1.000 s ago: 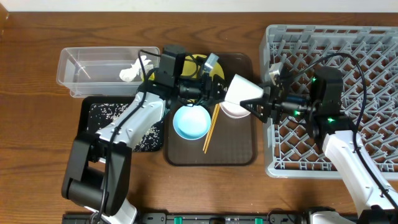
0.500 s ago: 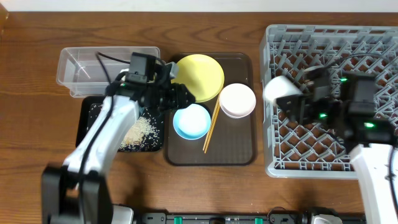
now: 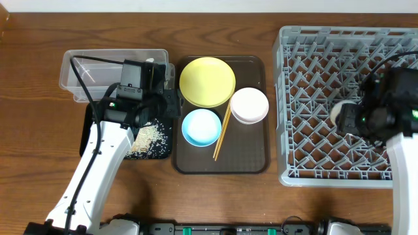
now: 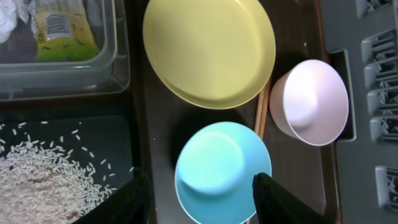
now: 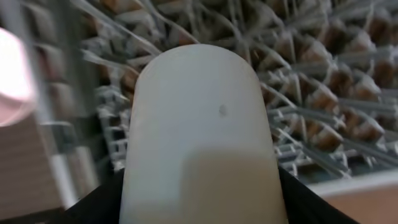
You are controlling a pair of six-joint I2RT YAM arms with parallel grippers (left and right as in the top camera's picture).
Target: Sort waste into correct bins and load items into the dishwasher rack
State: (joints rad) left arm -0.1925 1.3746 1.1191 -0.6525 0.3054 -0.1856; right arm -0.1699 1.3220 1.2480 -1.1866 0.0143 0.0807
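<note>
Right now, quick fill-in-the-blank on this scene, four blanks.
1. The right tool holds the small white cup over the grey ___.
2. The green-yellow wrapper lies in the clear ___.
3. The rice scraps lie in the ___ tray.
4. The chopsticks lie between the light blue bowl and the ___ bowl.
Missing words: rack; tub; black; white.
</note>
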